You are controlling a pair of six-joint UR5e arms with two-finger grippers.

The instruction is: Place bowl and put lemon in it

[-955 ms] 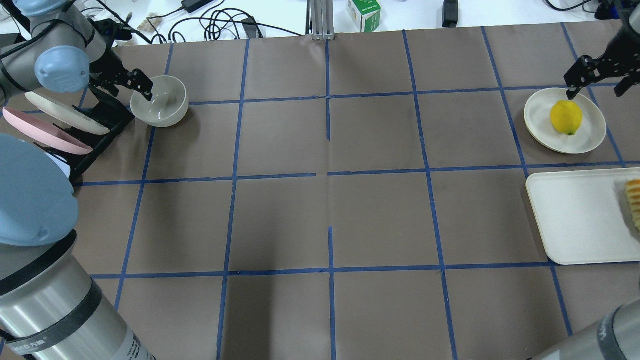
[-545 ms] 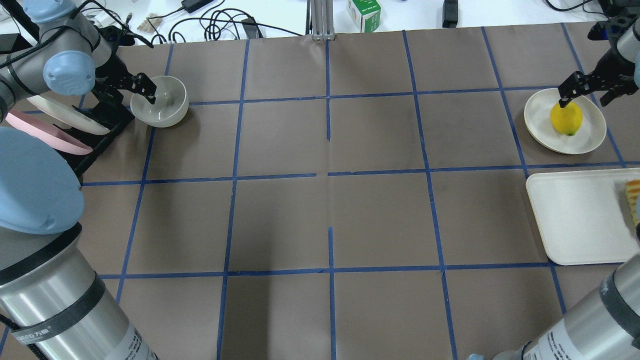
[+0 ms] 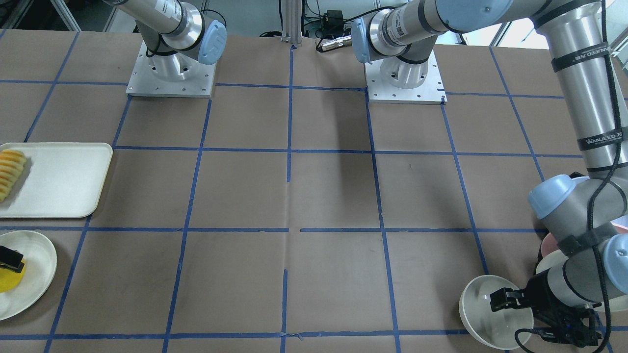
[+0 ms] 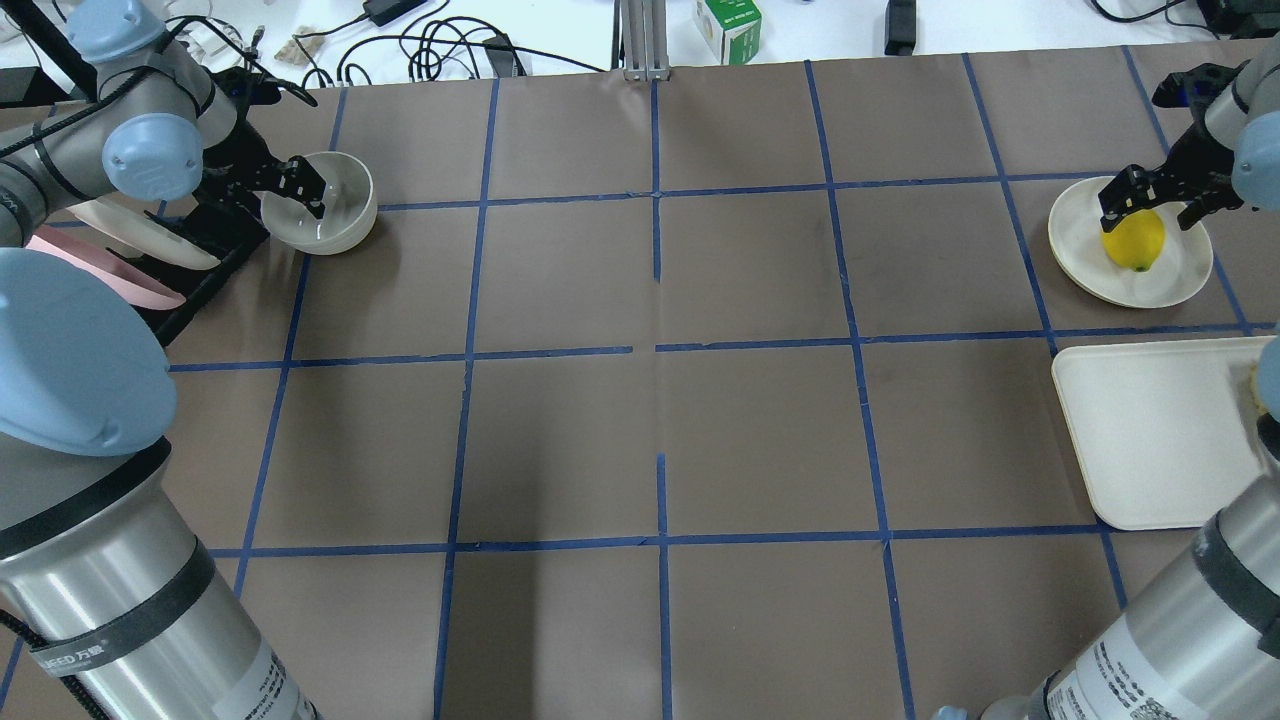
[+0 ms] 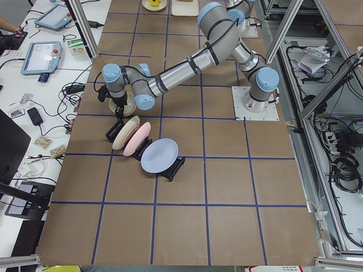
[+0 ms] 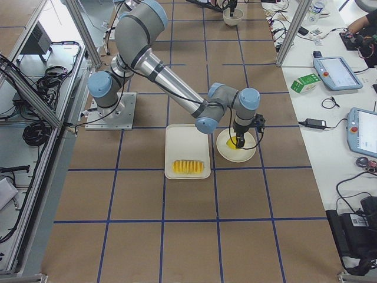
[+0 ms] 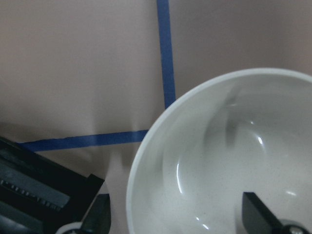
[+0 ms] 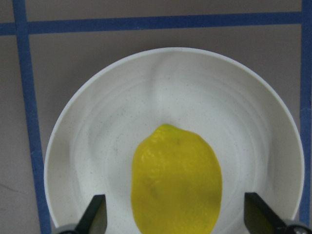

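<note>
The cream-white bowl (image 4: 345, 205) stands upright at the table's far left, next to the dish rack; it also shows in the front view (image 3: 483, 314). My left gripper (image 4: 290, 187) is open and straddles the bowl's left wall, one finger inside and one outside, as the left wrist view shows (image 7: 179, 217). The yellow lemon (image 4: 1135, 243) lies on a flat cream plate (image 4: 1075, 240) at the far right. My right gripper (image 4: 1155, 195) is open just above the lemon, with a finger on either side of it in the right wrist view (image 8: 178, 212).
A black dish rack (image 4: 205, 265) with cream, pink and blue plates stands left of the bowl. A cream tray (image 4: 1150, 440) with sliced ridged food (image 3: 12, 169) lies near the lemon's plate. Cables and a small box (image 4: 728, 28) lie beyond the far edge.
My right gripper has moved left and down from beyond the plate to over the lemon. My left gripper has shifted slightly right at the bowl's wall. The bowl and lemon have not moved.
</note>
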